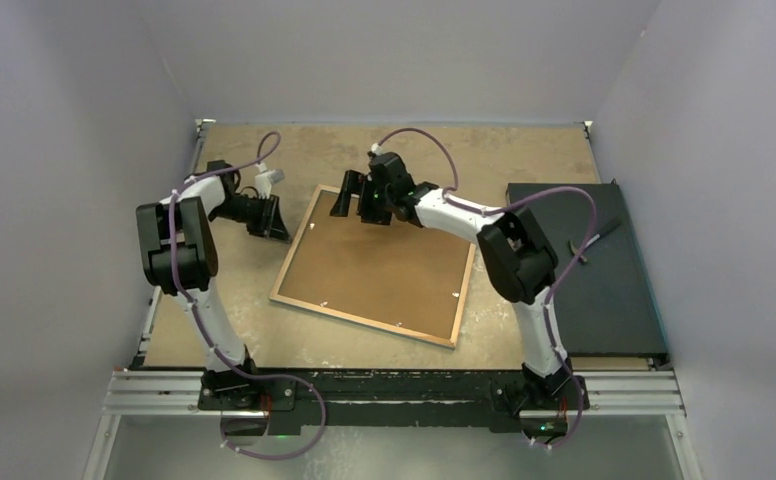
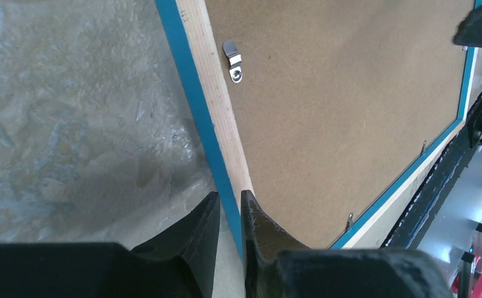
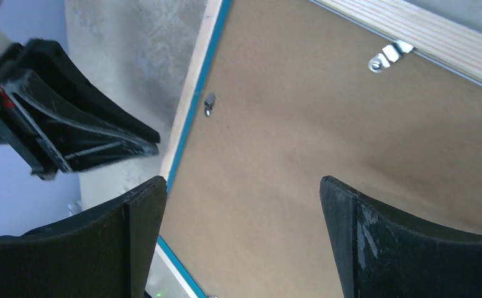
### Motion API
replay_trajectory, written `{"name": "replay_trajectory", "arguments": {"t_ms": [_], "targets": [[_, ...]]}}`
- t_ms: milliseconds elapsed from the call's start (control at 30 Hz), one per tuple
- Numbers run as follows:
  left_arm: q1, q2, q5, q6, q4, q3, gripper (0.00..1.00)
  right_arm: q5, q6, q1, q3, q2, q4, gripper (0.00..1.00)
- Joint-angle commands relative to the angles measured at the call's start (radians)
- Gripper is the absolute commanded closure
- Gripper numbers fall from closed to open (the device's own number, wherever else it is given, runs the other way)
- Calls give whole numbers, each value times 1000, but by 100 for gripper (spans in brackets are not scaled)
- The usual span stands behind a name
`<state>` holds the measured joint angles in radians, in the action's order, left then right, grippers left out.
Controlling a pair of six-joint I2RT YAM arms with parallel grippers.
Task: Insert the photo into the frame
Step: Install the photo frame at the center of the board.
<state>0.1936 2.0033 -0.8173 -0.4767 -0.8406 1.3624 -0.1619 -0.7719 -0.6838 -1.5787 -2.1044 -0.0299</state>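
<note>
Left claw (image 2: pixel 228 194) nearly closed, at the frame (image 2: pixel 210 93) edge | right claw (image 3: pixel 241 180) wide open, empty, above backing board (image 3: pixel 300 124) | photo unseen, perhaps beneath board | step judged: securing back | next: right claw lowers onto clip (image 3: pixel 387 56) ahead, turns it

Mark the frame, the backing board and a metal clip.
frame (image 2: pixel 217 105): left wrist view, wood back rim
backing board (image 1: pixel 379 265): top external view, board's middle
metal clip (image 2: pixel 233 61): left wrist view, clip body
</note>
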Motion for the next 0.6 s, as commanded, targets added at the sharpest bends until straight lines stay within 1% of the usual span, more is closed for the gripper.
{"name": "replay_trajectory", "arguments": {"t_ms": [0, 233, 367, 567], "targets": [[-18, 22, -42, 15, 47, -26, 85, -107, -70, -16, -90, -71, 101, 7], [-20, 38, -26, 18, 67, -41, 90, -146, -112, -43, -183, -180, 141, 14], [-25, 38, -12, 19, 77, -53, 92, -159, -129, -51, -243, -245, 145, 22], [-26, 38, 5, 21, 88, -68, 93, -193, -166, -64, -314, -323, 157, 30]]}}
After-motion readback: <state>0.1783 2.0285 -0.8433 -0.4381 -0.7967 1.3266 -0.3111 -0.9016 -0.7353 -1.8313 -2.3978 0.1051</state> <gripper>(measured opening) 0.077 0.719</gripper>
